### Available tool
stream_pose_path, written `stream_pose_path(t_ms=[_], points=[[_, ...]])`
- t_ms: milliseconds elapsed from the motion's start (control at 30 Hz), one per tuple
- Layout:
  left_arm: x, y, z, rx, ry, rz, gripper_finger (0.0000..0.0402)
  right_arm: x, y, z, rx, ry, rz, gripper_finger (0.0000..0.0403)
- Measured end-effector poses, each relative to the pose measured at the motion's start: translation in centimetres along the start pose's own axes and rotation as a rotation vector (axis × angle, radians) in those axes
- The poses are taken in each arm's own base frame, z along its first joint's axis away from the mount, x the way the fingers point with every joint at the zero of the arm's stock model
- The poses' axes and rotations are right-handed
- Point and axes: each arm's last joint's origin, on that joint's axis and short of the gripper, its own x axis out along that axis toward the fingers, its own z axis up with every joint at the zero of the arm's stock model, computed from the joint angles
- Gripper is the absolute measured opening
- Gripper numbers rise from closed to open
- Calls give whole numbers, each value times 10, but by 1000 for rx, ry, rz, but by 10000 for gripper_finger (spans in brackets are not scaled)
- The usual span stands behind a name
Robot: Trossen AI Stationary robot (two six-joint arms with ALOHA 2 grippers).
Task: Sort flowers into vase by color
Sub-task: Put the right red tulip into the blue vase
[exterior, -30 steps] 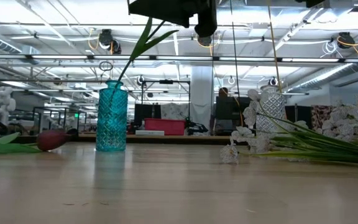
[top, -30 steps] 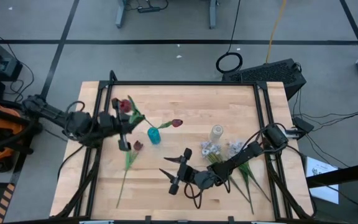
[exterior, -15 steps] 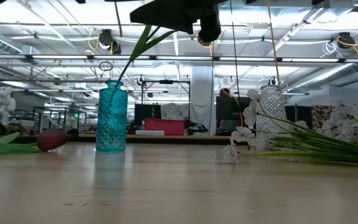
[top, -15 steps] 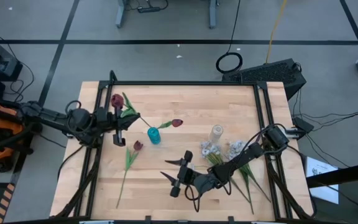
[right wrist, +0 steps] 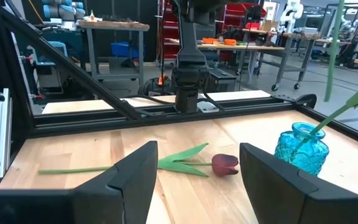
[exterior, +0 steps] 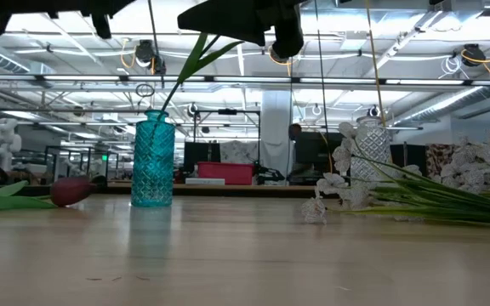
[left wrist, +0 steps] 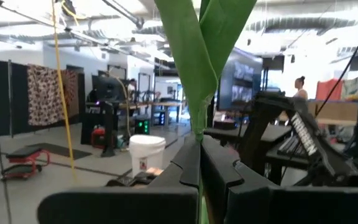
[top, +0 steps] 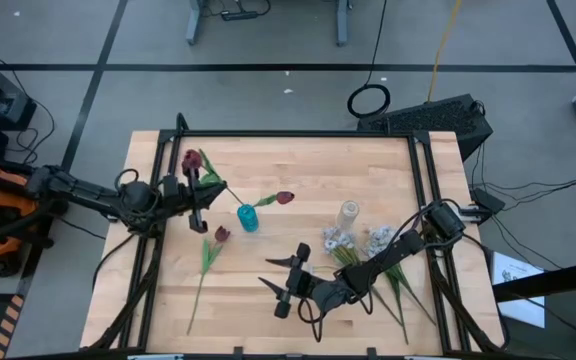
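**Red tulip held at far left, blue vase already stocked: risks and legible marks**

Red tulip [top: 189,161] sits in the left gripper [top: 197,191], near the table's far-left corner; the jaws are clamped together on its green stem, as the left wrist view shows. Teal glass vase [top: 248,218] stands just right of that gripper and already carries one red tulip [top: 284,198], leaning out to the right. A third red tulip [top: 221,234] lies flat on the wooden table [top: 268,160], near side of the vase. White blossom sprays [top: 339,240] lie at right around the clear glass vase [top: 349,212]. Right gripper [top: 286,282] hovers near the table's middle, fingers apart, empty.

Risks, as judged:
- Stem is pinched up at the base of the leaves and the head hangs well out from the jaws, so it may swing and miss the narrow vase mouth.
- The leaning stem already in the vase could be knocked, or the light vase tipped, if the new stem rakes the rim.
- Leaves may snag on the fingers at release.

Writing: none readable on vases or flowers. White lettering on dark equipment in the left wrist view is too blurred to read.
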Motion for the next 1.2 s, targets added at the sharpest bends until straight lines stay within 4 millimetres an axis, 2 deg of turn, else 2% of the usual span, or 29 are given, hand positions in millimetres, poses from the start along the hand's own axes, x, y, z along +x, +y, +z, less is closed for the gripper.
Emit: stream_pose_path(t_ms=[267, 667, 1200], points=[[-8, 2, -17, -24, 6, 9, 1, 0, 0, 0, -2, 1, 1, 217], [-14, 5, -30, -39, 27, 49, 1, 0, 0, -1, -7, 6, 1, 217], [-15, 5, -37, -34, 41, 65, 1, 2, -2, -1, -6, 6, -6, 217]])
